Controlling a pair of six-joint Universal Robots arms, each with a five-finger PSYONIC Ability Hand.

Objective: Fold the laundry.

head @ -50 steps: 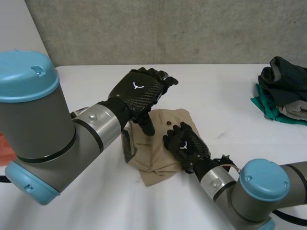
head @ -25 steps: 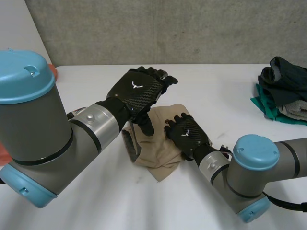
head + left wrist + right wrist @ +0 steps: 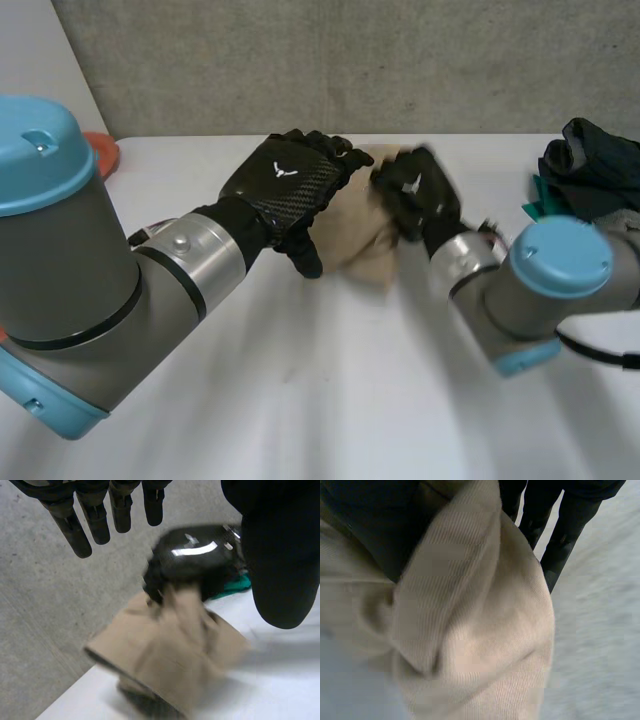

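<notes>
Cloth (image 3: 362,232), beige and bunched, sits a little past the middle of the white table (image 3: 300,400), toward 12 o'clock in the head view, between the two hands. The right hand (image 3: 415,190), at the cloth's 2 o'clock, has its fingers (image 3: 565,535) curled round a gathered fold at the upper edge, and the cloth hangs from that grasp down to the tabletop. The left hand (image 3: 285,185), at the cloth's 9 o'clock and just beside it, holds nothing: fingers straight and slightly spread, thumb (image 3: 280,560) set apart. A pile of clothes (image 3: 590,175), dark and green, lies at the table's 3 o'clock. An orange object (image 3: 100,155) lies at 10 o'clock.
</notes>
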